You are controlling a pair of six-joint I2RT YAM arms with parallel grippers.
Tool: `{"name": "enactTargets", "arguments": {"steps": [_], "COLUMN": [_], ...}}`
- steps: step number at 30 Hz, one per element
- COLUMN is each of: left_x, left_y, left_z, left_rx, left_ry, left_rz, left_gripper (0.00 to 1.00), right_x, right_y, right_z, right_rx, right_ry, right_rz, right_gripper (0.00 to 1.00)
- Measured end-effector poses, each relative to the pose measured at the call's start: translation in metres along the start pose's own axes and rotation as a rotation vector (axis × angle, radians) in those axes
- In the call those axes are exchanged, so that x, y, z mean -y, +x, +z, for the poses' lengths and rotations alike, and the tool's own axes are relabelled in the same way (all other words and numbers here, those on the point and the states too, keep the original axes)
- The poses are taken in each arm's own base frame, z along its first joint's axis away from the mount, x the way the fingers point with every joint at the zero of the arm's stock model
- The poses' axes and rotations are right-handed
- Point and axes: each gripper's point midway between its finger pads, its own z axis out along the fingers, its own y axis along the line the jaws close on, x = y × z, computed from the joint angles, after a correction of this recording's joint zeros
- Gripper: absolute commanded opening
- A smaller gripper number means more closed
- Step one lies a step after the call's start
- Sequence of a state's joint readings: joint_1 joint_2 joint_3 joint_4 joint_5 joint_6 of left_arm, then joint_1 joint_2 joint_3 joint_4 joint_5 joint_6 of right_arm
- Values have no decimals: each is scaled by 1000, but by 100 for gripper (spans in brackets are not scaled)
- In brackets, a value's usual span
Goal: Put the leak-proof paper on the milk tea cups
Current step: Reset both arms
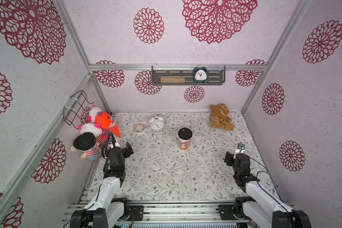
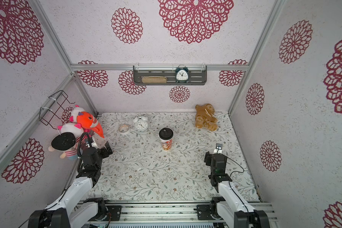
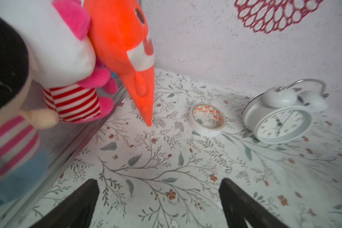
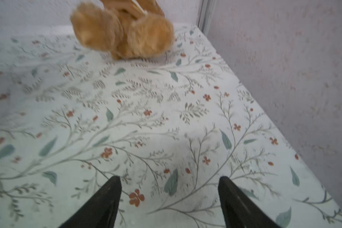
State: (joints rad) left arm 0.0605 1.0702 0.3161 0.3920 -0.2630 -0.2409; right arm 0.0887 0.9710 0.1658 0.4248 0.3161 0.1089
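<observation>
A: How's the left gripper (image 3: 158, 180)?
B: Its 2 black fingers (image 3: 77, 205) are spread wide and empty over the floral-print counter (image 3: 166, 158), at the left edge beside the orange plush toy (image 3: 118, 39). A white tape roll (image 3: 206, 122) and a white twin-bell alarm clock (image 3: 278, 118) lie farther off.
A: And the right gripper (image 4: 169, 177)?
B: Also wide, gripping nothing, near the right wall. A brown plush bear (image 4: 122, 33) sits far right.
A: The cup?
B: The tall red-printed paper cup (image 1: 184, 145) stands upright mid-counter, well apart from both, with a black round plastic lid (image 1: 185, 133) on its rim.

Milk tea cup (image 1: 184, 145) under black lid (image 1: 185, 134), upright on floral table (image 1: 166, 177), near white alarm clock (image 1: 156, 123).
</observation>
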Motion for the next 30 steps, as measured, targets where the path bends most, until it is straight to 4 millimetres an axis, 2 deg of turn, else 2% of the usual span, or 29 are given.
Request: {"name": "enactTargets", "arguments": {"steps": [3,4,6,8,11,13,14,16,19,30], "left_x": [-6,-7,-8,-4,1,2,3,4,4,4], "left_y": [29,35,43,36,24,4,-4,-13,-12,-11], "left_z": [13,15,25,42,61,67,69,70,70,70], "left_rx": [6,6,1,25,33,77,96,112,110,103], "left_ry": [-21,-23,-24,-10,8,11,12,14,14,13], "left_rz": [26,37,51,54,56,42,36,29,30,31], "left_gripper": [98,98,99,99,98,97,97,97,97,97], "right_x": [9,10,9,5,-6,-14,-16,-20,-22,-24], "right_y": [24,23,8,-8,-19,-15,-19,-39,-61,-51], "right_z": [6,8,12,17,31,43,47,56,58,60], "right_rx": [10,30,103,170,223,188,190,214,272,229], "right_ry": [25,27,23,-2,-52,-81,-89,-98,-106,-107], "right_rz": [-6,-1,11,24,23,6,10,12,20,2], "right_gripper": [80,80,81,80,80,83,94,97,99,99]}}
